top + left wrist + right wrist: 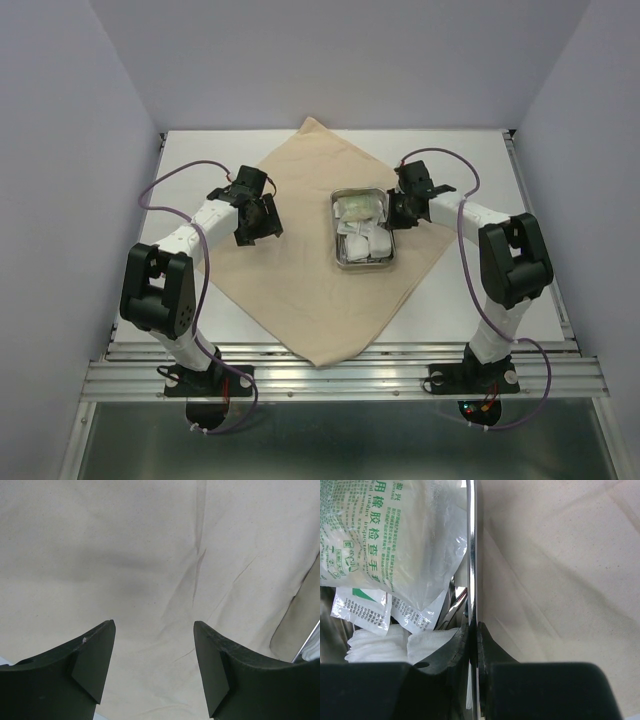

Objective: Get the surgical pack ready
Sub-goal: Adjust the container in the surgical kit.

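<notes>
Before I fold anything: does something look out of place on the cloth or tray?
Nothing spilled or damaged. The tray sits right of centre on the cloth, whose near corner overhangs the front rail. The right gripper has its jaws pinched on the tray's right wall; the left gripper hangs open over creased cloth.

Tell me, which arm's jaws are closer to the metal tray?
Right. The right arm has its jaws shut on the tray rim. The left arm hovers with jaws open over bare cloth, apart from the tray on its other side.
</notes>
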You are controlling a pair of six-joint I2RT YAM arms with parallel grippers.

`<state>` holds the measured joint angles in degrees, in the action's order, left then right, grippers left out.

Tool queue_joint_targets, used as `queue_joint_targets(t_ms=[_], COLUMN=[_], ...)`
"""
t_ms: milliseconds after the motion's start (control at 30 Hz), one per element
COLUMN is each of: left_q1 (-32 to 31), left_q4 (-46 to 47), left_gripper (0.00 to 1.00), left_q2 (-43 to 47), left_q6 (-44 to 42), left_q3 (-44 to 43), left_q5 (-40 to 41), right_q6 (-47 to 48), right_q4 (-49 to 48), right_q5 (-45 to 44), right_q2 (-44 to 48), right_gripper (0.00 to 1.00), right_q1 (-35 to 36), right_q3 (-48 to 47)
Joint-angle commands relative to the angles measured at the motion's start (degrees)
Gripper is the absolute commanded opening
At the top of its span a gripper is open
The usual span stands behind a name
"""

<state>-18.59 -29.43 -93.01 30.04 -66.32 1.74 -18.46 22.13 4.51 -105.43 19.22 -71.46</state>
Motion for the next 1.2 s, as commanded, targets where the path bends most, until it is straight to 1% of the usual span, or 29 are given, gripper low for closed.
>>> queue_joint_targets(t_ms=[0,400,533,567,600,633,733,767,867,967,1067,1100,1167], left_q1=[0.2,0.3,0.3,0.3,0.3,0.3,0.3,0.3,0.4,1.0,2.4,2.9,4.0], left_q4=[0.1,-0.3,-0.4,-0.3,-0.4,-0.4,-0.4,-0.5,-0.5,-0.4,0.3,0.7,1.6], left_gripper=[0.75,0.75,0.75,0.75,0.75,0.75,0.75,0.75,0.75,0.75,0.75,0.75,0.75], left_q2=[1.7,1.1,0.9,0.9,0.9,0.8,0.7,0.6,0.5,0.5,0.6,0.6,0.4], left_q6=[-0.8,-0.9,-1.0,-1.0,-1.0,-1.1,-1.1,-1.1,-1.2,-1.3,-1.4,-1.5,-1.6], left_q3=[0.4,-0.6,-1.0,-0.9,-0.9,-1.0,-1.3,-1.4,-1.7,-1.6,-0.6,-0.2,1.2], left_q5=[0.1,-0.1,-0.2,-0.2,-0.2,-0.2,-0.2,-0.3,-0.4,-0.5,-1.2,-1.5,-3.4], right_q6=[1.8,-1.6,-2.0,-2.1,-2.2,-2.4,-3.0,-3.0,-2.9,-3.3,-4.1,-4.4,-5.1], right_q4=[0.5,0.2,-0.1,-0.1,-0.1,-0.1,0.4,0.8,1.1,1.0,1.0,0.9,0.8], right_q5=[2.9,2.2,2.2,2.3,2.0,1.6,-2.1,-4.1,-8.3,-12.0,-13.2,-13.1,-13.2], right_q2=[2.7,3.8,3.7,3.8,3.9,4.1,5.4,5.8,7.7,9.9,12.1,12.4,13.4], right_gripper=[0.01,0.01,0.02,0.13,0.26,0.46,0.53,0.59,0.68,0.72,0.73,0.73,0.73], right_q1=[0.6,0.6,0.6,0.6,0.6,0.6,0.6,0.6,0.6,-1.5,-4.8,-7.9,-11.3], right_q3=[0.7,1.9,2.3,2.3,2.3,2.1,1.6,1.0,0.1,-0.3,0.7,1.8,3.0])
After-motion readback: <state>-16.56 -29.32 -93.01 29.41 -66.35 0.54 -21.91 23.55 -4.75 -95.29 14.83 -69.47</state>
